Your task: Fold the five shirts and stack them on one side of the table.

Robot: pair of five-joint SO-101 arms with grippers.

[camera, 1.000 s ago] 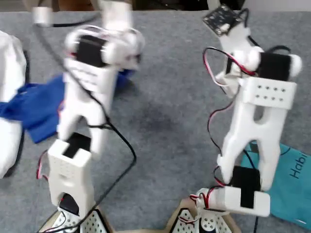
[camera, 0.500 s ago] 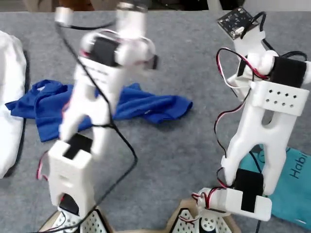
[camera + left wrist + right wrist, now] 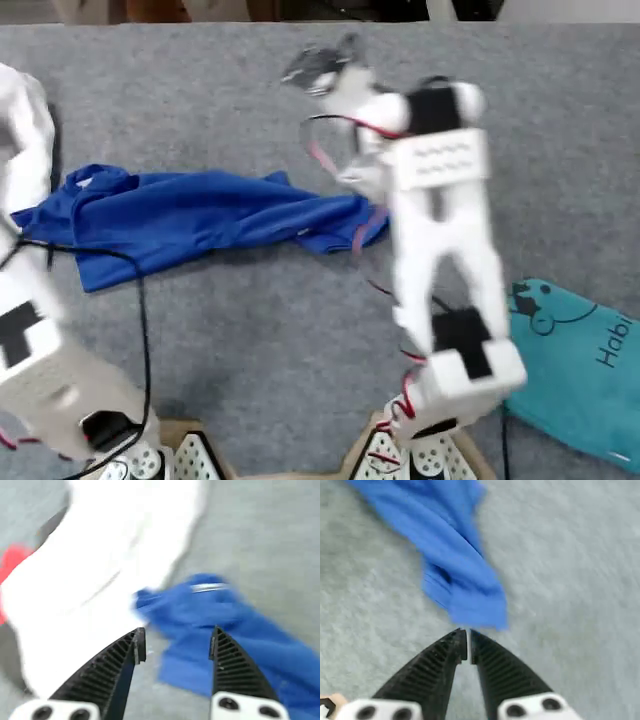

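Though rumpled, long blue shirt [image 3: 200, 215].

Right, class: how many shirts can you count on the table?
3: a white shirt at the far left, a blue shirt spread across the middle, a teal shirt at the near right. Others may be hidden.

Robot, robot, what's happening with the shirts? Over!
Left tool open near blue shirt and white shirt. Right tool shut, empty. Blue shirt crumpled, unfolded. Teal shirt apart.

The left tool [image 3: 175, 641] hangs with jaws spread, the right tool [image 3: 468, 634] with jaws pressed together
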